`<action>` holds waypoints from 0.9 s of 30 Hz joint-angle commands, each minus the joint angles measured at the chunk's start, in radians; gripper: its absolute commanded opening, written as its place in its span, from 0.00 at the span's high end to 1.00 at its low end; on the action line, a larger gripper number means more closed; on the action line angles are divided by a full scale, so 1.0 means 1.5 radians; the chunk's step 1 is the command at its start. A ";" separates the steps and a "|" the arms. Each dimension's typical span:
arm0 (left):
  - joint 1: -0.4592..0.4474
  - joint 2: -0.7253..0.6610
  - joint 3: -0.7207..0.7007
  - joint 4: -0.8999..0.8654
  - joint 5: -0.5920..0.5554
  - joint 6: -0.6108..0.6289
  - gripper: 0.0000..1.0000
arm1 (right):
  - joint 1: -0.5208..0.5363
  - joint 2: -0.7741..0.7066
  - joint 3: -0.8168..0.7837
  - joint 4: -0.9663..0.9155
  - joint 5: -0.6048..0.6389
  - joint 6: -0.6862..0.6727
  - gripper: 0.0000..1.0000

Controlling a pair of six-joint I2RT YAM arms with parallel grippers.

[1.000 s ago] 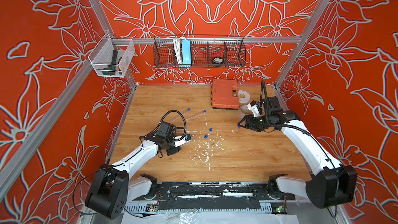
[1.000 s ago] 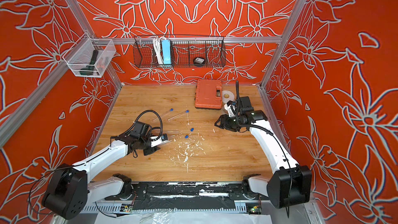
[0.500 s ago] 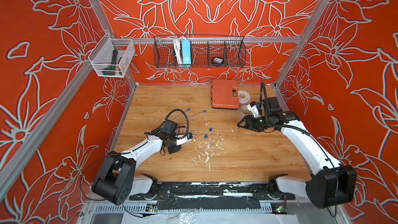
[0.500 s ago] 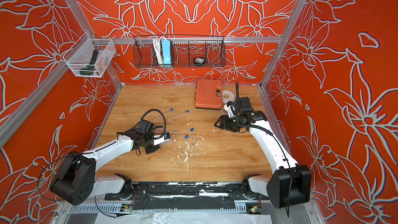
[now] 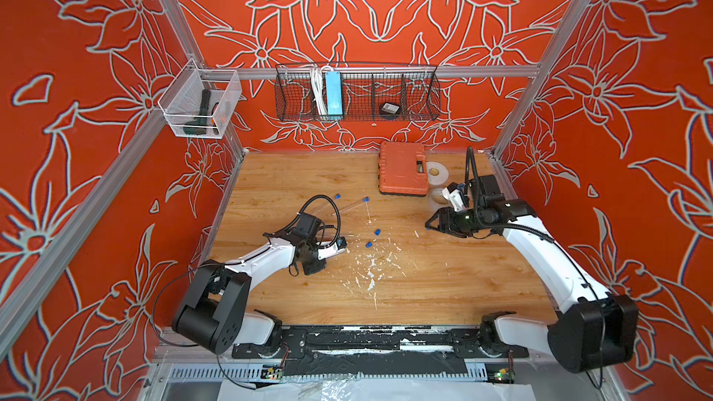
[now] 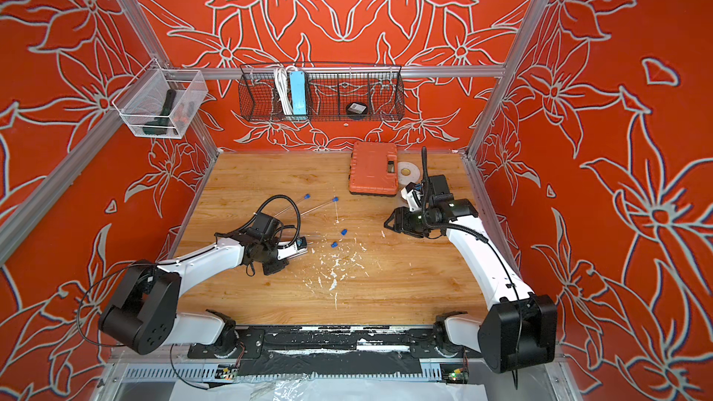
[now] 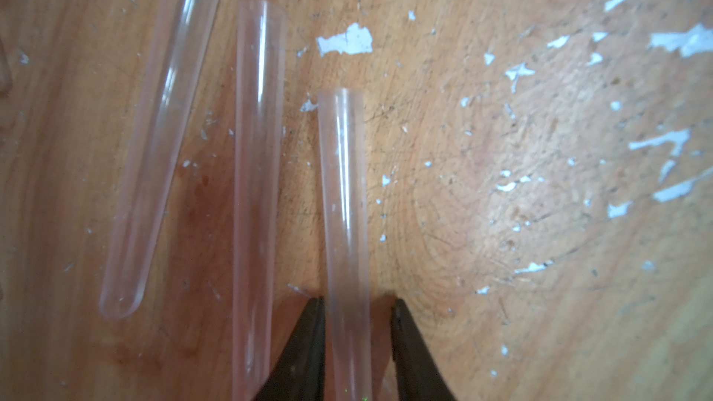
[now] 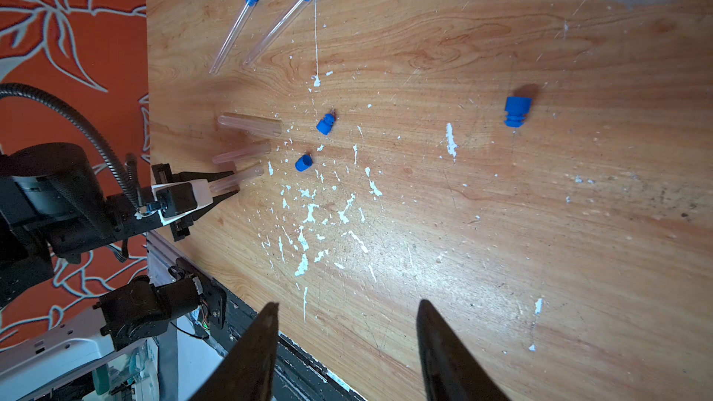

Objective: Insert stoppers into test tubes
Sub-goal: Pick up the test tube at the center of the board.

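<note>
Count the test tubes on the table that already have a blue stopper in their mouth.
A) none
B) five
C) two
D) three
C: one capped tube and a second capped tube lie side by side, each with a blue plug in its end, while the three tubes at the left pincer have bare, open mouths.

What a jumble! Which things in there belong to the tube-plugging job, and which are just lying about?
For the job: three open tubes, two plugged tubes, three loose blue stoppers.
Lying about: orange case, tape rolls, wire basket, clear bin, white paint flecks.
</note>
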 commanded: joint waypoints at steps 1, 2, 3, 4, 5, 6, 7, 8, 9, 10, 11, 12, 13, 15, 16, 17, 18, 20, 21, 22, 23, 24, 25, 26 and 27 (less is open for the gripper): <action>-0.003 0.017 0.005 -0.024 0.012 -0.001 0.80 | -0.005 -0.012 -0.002 -0.014 0.003 -0.019 0.42; -0.003 0.018 0.006 -0.025 0.011 -0.001 0.81 | -0.005 -0.013 -0.003 -0.014 0.004 -0.019 0.42; -0.003 0.018 0.008 -0.025 0.011 -0.003 0.82 | -0.004 -0.014 -0.004 -0.014 0.004 -0.019 0.42; -0.003 0.018 0.008 -0.026 0.011 -0.002 0.84 | -0.005 -0.014 -0.005 -0.014 0.003 -0.019 0.42; -0.003 0.016 0.008 -0.026 0.011 -0.003 0.84 | -0.005 -0.014 -0.005 -0.014 0.002 -0.020 0.42; -0.003 0.014 0.006 -0.026 0.010 -0.002 0.85 | -0.004 -0.014 -0.006 -0.013 0.002 -0.020 0.42; -0.003 0.012 0.004 -0.025 0.011 -0.002 0.86 | -0.004 -0.015 -0.006 -0.014 0.001 -0.020 0.42; -0.003 0.010 0.002 -0.023 0.012 -0.003 0.86 | -0.004 -0.016 -0.008 -0.014 0.002 -0.020 0.42; -0.003 0.007 0.000 -0.023 0.013 -0.004 0.87 | -0.005 -0.018 -0.009 -0.014 0.002 -0.019 0.42; -0.003 0.005 -0.001 -0.023 0.013 -0.004 0.88 | -0.005 -0.018 -0.010 -0.014 0.002 -0.020 0.42; -0.002 0.002 -0.002 -0.023 0.014 -0.005 0.88 | -0.004 -0.018 -0.011 -0.014 0.002 -0.020 0.42; -0.003 -0.002 -0.004 -0.021 0.014 -0.004 0.88 | -0.004 -0.018 -0.012 -0.014 0.001 -0.020 0.42; -0.003 -0.003 -0.006 -0.020 0.014 -0.005 0.89 | -0.004 -0.018 -0.012 -0.014 0.001 -0.019 0.42; -0.003 -0.008 -0.007 -0.021 0.015 -0.004 0.90 | -0.004 -0.018 -0.012 -0.014 0.002 -0.020 0.42; -0.002 -0.010 -0.008 -0.021 0.015 -0.005 0.91 | -0.005 -0.017 -0.012 -0.013 0.002 -0.019 0.42; -0.003 -0.012 -0.009 -0.021 0.015 -0.005 0.92 | -0.005 -0.017 -0.012 -0.011 0.001 -0.017 0.42; -0.003 -0.013 -0.010 -0.020 0.015 -0.005 0.92 | -0.004 -0.016 -0.010 -0.010 0.002 -0.017 0.42; -0.002 -0.017 -0.010 -0.021 0.016 -0.006 0.93 | -0.005 -0.015 -0.007 -0.010 0.001 -0.015 0.42; -0.003 -0.019 -0.011 -0.021 0.015 -0.006 0.93 | -0.005 -0.014 -0.006 -0.009 0.000 -0.015 0.42; -0.003 -0.019 -0.011 -0.020 0.014 -0.006 0.93 | -0.006 -0.014 -0.005 -0.009 0.001 -0.016 0.42; -0.003 -0.020 -0.011 -0.020 0.015 -0.005 0.94 | -0.005 -0.014 -0.005 -0.010 -0.001 -0.016 0.42; -0.003 -0.021 -0.011 -0.019 0.014 -0.006 0.95 | -0.004 -0.014 -0.003 -0.010 0.001 -0.015 0.42; -0.003 -0.023 -0.011 -0.019 0.015 -0.005 0.95 | -0.005 -0.015 -0.003 -0.010 0.000 -0.016 0.42; -0.003 -0.024 -0.011 -0.019 0.016 -0.006 0.97 | -0.004 -0.014 -0.004 -0.010 -0.001 -0.015 0.42; -0.003 -0.027 -0.010 -0.017 0.015 -0.008 0.98 | -0.004 -0.015 -0.004 -0.010 -0.001 -0.014 0.42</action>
